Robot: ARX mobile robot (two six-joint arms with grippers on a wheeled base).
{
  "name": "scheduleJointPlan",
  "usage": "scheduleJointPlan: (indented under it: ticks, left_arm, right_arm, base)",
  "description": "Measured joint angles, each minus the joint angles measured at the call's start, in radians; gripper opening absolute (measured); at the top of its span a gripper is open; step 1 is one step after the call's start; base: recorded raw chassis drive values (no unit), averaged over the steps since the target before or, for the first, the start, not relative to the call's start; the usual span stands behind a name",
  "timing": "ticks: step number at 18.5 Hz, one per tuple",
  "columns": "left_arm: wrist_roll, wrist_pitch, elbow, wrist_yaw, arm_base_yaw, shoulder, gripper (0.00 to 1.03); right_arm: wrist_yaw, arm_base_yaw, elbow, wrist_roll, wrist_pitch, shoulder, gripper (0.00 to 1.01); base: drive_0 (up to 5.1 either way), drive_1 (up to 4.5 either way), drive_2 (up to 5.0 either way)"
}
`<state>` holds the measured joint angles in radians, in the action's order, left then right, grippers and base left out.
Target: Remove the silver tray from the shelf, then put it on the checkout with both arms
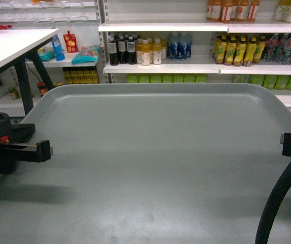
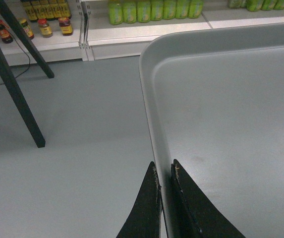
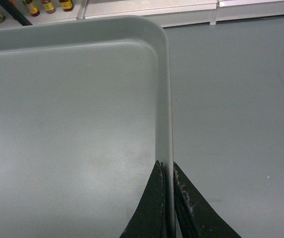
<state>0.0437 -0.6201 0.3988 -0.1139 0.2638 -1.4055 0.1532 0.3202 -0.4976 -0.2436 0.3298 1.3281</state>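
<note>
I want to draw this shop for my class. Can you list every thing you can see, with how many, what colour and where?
silver tray: one, grey-silver, held in the air in front, filling most of the head view
checkout: one, white top with dark slanted legs, upper left
store shelves: several, white, along the back wall
bottles: many, dark, yellow, blue, orange and green, in rows on the shelves
small packets: a few, red, blue and teal, on the left shelf
floor: grey, under the tray
left end effector: one, black, shut on the tray's left rim
right end effector: one, black, shut on the tray's right rim
cable: one, thick, black, lower right
</note>
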Motion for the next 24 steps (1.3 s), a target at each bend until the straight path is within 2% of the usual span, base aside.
scheduleJointPlan:
  ticks: [3,24]
  left_arm:
    - [0.0,0.0,0.0,0.0,0.0,0.0,0.04]
    - [0.0,0.0,0.0,0.0,0.0,-0.001,0.04]
  right_arm:
    - [0.0,0.0,0.0,0.0,0.0,0.0,0.02]
    - [0.0,0.0,0.0,0.0,0.0,0.002,0.02]
  base:
    - [0.0,0.0,0.0]
    - [-4.7,2.31,2.3]
